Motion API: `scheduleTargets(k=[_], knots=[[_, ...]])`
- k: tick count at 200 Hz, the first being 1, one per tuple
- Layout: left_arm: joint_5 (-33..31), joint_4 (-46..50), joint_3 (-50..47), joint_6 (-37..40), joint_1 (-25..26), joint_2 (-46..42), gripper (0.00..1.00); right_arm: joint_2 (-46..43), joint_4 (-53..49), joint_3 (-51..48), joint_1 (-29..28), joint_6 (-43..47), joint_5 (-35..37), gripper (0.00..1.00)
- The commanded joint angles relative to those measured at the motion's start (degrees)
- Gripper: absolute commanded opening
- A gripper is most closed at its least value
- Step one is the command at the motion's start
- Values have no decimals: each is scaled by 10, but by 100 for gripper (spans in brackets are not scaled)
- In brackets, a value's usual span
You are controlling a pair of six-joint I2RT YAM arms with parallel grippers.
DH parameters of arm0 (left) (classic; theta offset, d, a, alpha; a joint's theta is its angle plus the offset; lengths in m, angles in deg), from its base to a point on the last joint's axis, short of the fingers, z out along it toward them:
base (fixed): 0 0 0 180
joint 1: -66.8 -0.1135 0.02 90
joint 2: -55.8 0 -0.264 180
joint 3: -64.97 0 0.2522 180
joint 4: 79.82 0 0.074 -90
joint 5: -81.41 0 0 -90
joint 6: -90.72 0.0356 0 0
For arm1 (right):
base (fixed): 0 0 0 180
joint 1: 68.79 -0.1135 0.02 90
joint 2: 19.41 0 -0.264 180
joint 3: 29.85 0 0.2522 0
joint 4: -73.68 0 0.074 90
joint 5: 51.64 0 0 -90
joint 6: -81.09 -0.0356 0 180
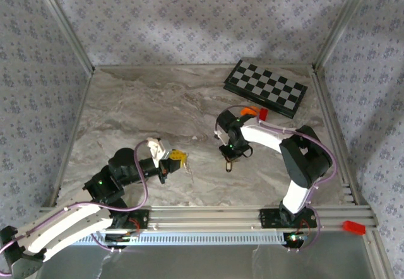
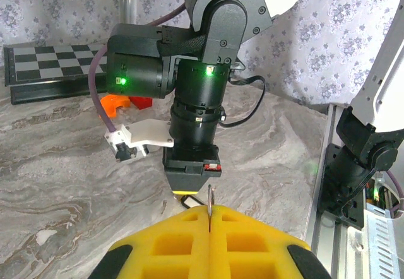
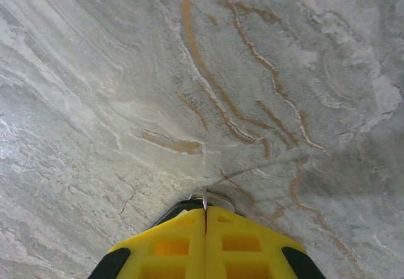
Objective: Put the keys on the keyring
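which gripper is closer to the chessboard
Right. The right gripper is in front of the chessboard, slightly to its left; the left gripper is at about the same depth but much farther left.

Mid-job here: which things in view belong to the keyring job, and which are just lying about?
Job: thin metal edge, pinched in the left gripper; silver metal piece, pinched in the right gripper. Key or ring, I cannot tell.
Lying about: chessboard, orange block, red block beside it, red tab on the front rail.

Keyring held edge-on, upright; key pinched
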Motion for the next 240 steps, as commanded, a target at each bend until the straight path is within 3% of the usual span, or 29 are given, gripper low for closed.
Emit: scheduleTargets(k=[1, 104, 240], knots=[[3, -18, 5, -4, -2, -7, 0, -4, 13, -16, 6, -9, -19, 5], [2, -18, 7, -3, -2, -4, 0, 4, 27, -16, 12, -12, -40, 16], [3, -17, 5, -4, -2, -8, 0, 14, 31, -10, 21, -11, -56, 14]])
